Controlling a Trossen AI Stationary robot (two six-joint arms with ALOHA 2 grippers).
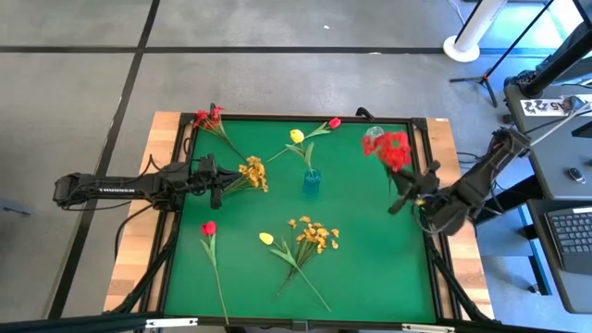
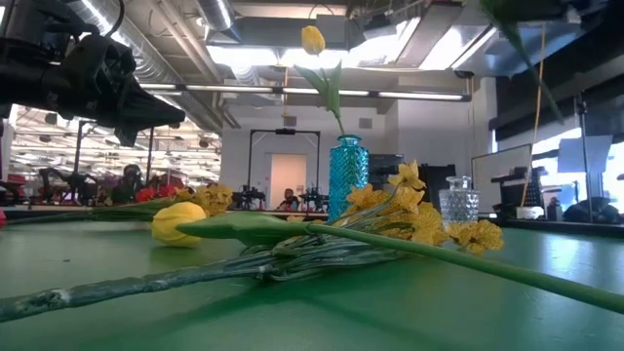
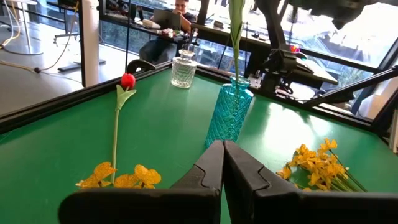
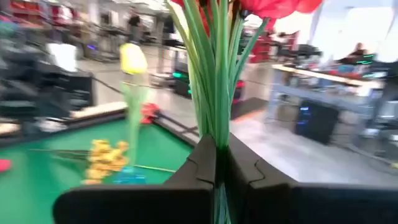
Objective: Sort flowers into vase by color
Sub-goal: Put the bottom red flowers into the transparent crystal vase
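Currently right gripper (image 1: pixel 413 191) clamped on red cluster (image 1: pixel 388 148) stems, bunch upright, still short of the clear glass vase (image 1: pixel 373 137) at the mat's far right corner, long axis near vertical, so carrying it on to the vase looks next. Blue vase (image 1: pixel 312 180) mid-mat holding yellow tulip (image 1: pixel 297 136). Left gripper (image 1: pixel 216 180) pinched closed, empty, just beside yellow cluster (image 1: pixel 252 173).

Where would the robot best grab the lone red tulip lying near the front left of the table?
Probably mid-stem, from straight above. The red tulip lies flat on the green table, its thin stem trailing toward the front edge with bare mat either side, so fingers could straddle it crosswise without crushing the bloom.
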